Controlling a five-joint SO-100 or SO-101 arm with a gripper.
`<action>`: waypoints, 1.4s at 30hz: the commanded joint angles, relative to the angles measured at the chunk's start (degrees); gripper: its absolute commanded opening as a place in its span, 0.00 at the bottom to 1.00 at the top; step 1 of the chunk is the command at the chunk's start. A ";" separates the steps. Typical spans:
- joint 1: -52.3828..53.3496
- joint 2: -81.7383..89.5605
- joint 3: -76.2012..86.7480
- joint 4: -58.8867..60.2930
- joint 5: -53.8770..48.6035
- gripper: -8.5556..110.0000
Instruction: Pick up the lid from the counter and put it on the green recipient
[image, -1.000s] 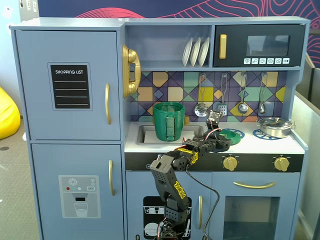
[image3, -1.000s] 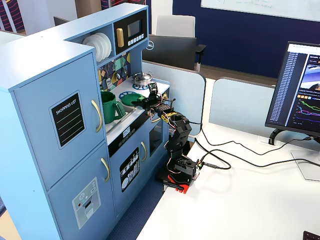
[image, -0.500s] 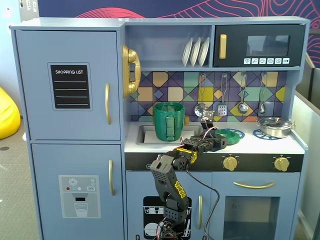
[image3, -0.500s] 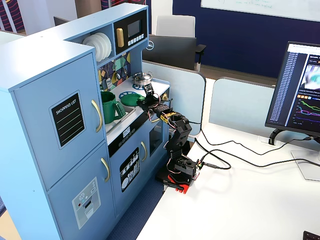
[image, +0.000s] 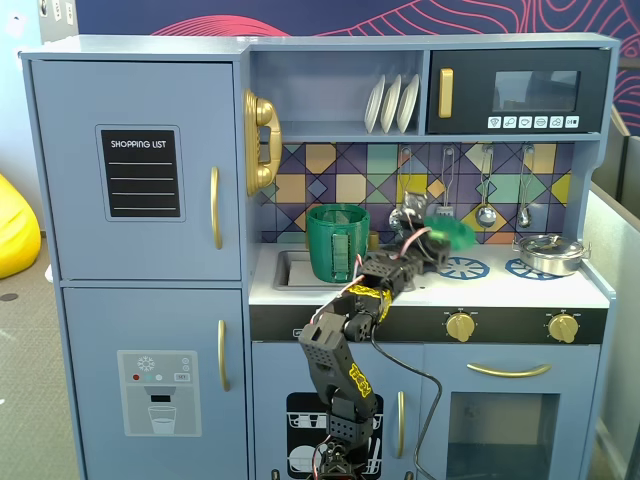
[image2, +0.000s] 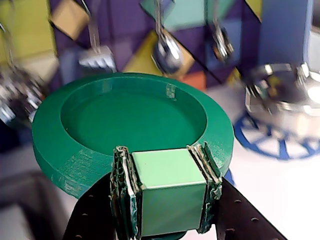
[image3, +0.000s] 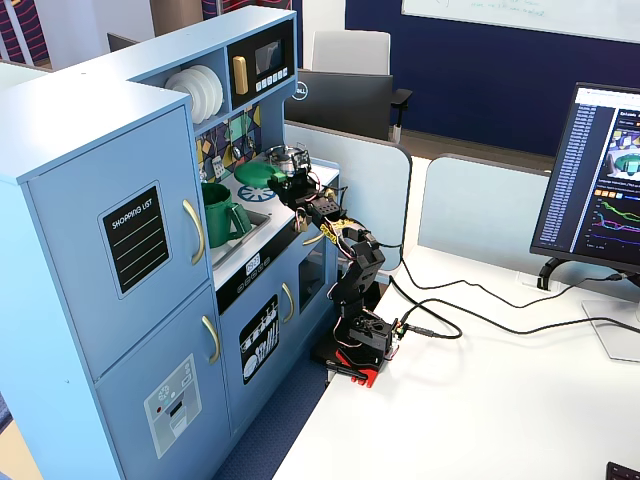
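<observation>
My gripper (image2: 167, 192) is shut on the light-green tab handle of the green lid (image2: 125, 120) and holds the lid in the air above the white counter (image: 500, 290). In a fixed view the lid (image: 450, 233) is tilted, up over the blue burner rings, right of the green recipient (image: 337, 243). The tall green pot stands in the recessed sink at the counter's left with its strap handle to the front. In the other fixed view the lid (image3: 257, 173) is above and right of the pot (image3: 217, 213); my gripper (image3: 285, 182) is beside it.
A shiny silver pan (image: 549, 253) sits on the right burner ring; it is close on the right in the wrist view (image2: 285, 100). Utensils (image: 486, 213) hang on the tiled back wall just behind the lid. A shelf with plates (image: 392, 103) and a microwave are overhead.
</observation>
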 joint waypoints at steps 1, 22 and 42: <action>-3.78 6.68 -10.63 6.77 1.41 0.07; -22.50 7.91 -21.53 21.97 -2.64 0.07; -25.66 2.11 -21.01 19.86 -6.77 0.07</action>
